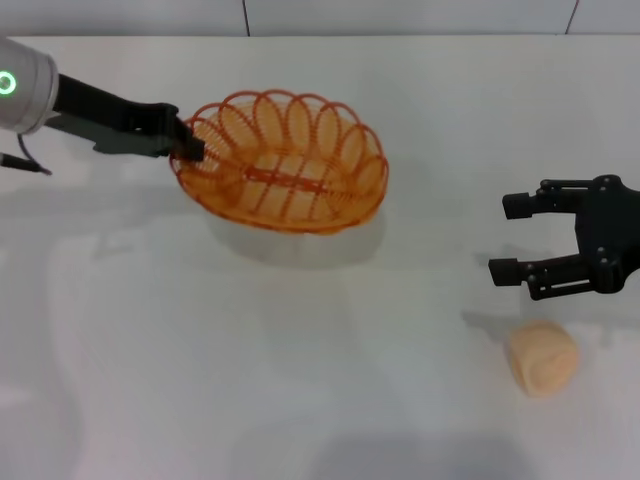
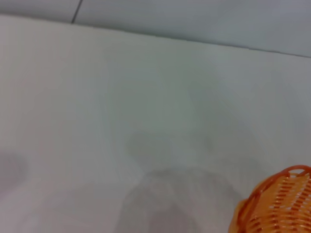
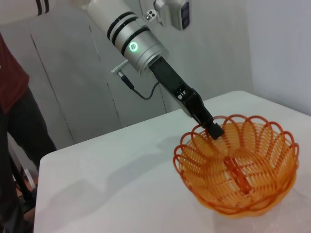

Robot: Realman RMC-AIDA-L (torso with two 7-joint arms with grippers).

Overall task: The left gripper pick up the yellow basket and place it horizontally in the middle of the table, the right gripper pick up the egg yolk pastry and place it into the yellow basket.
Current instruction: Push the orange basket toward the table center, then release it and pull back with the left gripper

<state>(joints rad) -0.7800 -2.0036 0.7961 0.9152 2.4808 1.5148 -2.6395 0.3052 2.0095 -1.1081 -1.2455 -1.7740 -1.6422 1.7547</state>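
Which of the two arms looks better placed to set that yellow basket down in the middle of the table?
The left one. Its end effector is shut on the yellow basket's rim, and the shadow beneath suggests the basket is lifted. The right end effector hangs open away from it, just above the egg yolk pastry.

White table (image 1: 300,380); person (image 3: 14,111) in red top, prob. standing beside.

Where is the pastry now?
In the head view, the pastry lies on the table at the robot's right, near the front edge, just below the open right gripper and far from the basket.
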